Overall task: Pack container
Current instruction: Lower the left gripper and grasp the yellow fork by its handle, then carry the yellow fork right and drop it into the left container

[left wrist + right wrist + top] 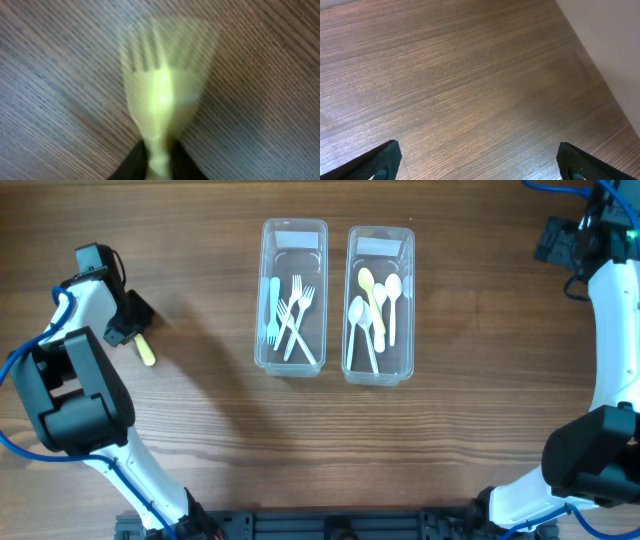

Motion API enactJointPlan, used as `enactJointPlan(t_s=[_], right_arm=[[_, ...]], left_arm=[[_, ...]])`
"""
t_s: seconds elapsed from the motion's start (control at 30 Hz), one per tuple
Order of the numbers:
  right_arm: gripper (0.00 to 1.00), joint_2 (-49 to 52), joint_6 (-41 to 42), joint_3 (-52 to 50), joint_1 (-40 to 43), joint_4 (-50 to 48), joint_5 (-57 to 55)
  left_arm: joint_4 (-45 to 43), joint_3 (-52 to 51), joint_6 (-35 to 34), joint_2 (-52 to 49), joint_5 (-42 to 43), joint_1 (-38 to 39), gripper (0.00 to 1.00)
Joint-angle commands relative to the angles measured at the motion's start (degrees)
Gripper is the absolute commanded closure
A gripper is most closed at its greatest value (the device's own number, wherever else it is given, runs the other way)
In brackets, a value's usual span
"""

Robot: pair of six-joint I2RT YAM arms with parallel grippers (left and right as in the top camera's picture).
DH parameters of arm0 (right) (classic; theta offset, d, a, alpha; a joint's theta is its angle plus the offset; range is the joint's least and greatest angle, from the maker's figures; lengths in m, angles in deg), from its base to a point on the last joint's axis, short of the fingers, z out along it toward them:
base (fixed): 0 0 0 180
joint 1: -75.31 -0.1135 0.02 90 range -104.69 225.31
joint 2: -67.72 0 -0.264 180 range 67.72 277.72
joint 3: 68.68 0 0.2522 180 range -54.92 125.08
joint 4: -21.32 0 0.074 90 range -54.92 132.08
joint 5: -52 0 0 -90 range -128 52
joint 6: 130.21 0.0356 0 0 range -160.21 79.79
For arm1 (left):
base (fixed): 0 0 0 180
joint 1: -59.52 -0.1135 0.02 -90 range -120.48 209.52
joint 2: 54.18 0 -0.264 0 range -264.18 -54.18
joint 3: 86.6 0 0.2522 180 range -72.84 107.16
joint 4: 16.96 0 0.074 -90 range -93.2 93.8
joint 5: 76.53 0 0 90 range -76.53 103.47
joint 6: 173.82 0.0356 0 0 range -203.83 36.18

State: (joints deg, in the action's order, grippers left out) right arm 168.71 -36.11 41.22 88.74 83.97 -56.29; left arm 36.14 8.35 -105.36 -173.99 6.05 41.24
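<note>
One yellow fork (162, 95) pinched in closed left gripper (133, 332), well left of fork tub (292, 298) | right gripper (480, 162) spread, empty | step: likely transport | next: carry over tub, align lengthwise, release.

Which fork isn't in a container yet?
The yellow fork gripped in the left claw; the white forks lie inside the left-hand container.
</note>
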Motion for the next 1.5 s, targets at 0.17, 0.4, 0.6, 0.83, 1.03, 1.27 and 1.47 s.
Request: enactJointPlan(t_s=[0.17, 0.4, 0.6, 0.83, 1.03, 1.27, 1.47], right_arm=[[0.0, 0.5, 0.4, 0.5, -0.3, 0.0, -1.0], [0.0, 0.5, 0.4, 0.5, -0.3, 0.0, -1.0], [0.0, 0.5, 0.4, 0.5, -0.3, 0.0, -1.0], [0.0, 0.5, 0.4, 0.5, -0.3, 0.0, -0.9], [0.0, 0.5, 0.4, 0.5, -0.3, 0.0, -1.0], [0.0, 0.5, 0.4, 0.5, -0.3, 0.0, -1.0], [0.0, 0.5, 0.4, 0.5, -0.3, 0.0, -0.9]], left_arm=[[2.1, -0.5, 0.6, -1.9, 0.1, -0.2, 0.96], [4.4, 1.9, 0.5, 5.8, 6.7, -0.2, 0.96], [2.8, 2.0, 0.2, 15.1, 16.8, 1.9, 0.96], [1.8, 2.0, 1.9, 24.2, 26.1, 11.5, 0.96], [1.5, 2.0, 7.1, 24.3, 25.3, 22.9, 0.94], [1.6, 2.0, 7.7, 23.7, 16.1, 32.8, 0.88], [1.5, 2.0, 7.7, 21.2, 14.2, 37.1, 0.85]])
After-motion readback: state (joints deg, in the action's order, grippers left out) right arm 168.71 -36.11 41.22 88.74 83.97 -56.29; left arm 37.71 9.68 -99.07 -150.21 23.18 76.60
